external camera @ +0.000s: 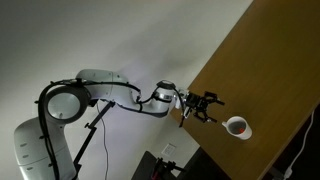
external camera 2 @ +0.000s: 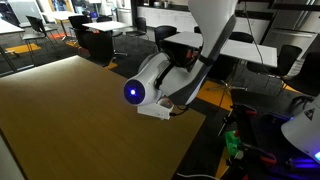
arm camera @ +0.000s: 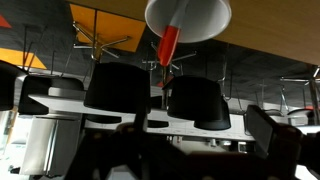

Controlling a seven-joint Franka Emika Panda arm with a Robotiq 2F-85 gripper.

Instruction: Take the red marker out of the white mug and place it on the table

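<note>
1. Approach, by the look of it, as the step in hand: closing in on the white mug [external camera: 237,127], with nothing gripped and nothing lifted out yet.
2. Spread wide and empty: the claw [external camera: 201,106], hanging just short of the mug in an exterior view. In the wrist view, two dark fingers [arm camera: 116,88] with a clear gap between them.
3. Inside the mug: the red marker [arm camera: 168,42], leaning against the rim, one end poking out toward the wrist camera and roughly in line with that gap.
4. Mug resting on the brown wooden worktop [external camera: 275,70], not far from one edge. Hidden behind the arm [external camera 2: 165,80] in an exterior view, so no second angle on the contact.
5. Next move, as a judgement:
   - Ease forward along the present line until the fingers straddle the poking-out end.
   - Centre on the thin stick and keep clear of the rim.
   - Press together gently on the stick alone.
6. Likely trouble:
   - Nudging the rim and sliding or tipping the mug.
   - Pinching too near the tip and letting so slim a thing slip or swing.
7. After a firm pinch, presumably:
   - Draw out along the marker's own lean, not sideways against the wall of the mug.
   - Carry over to bare wood beside the mug, lower until flat, and let go.
</note>
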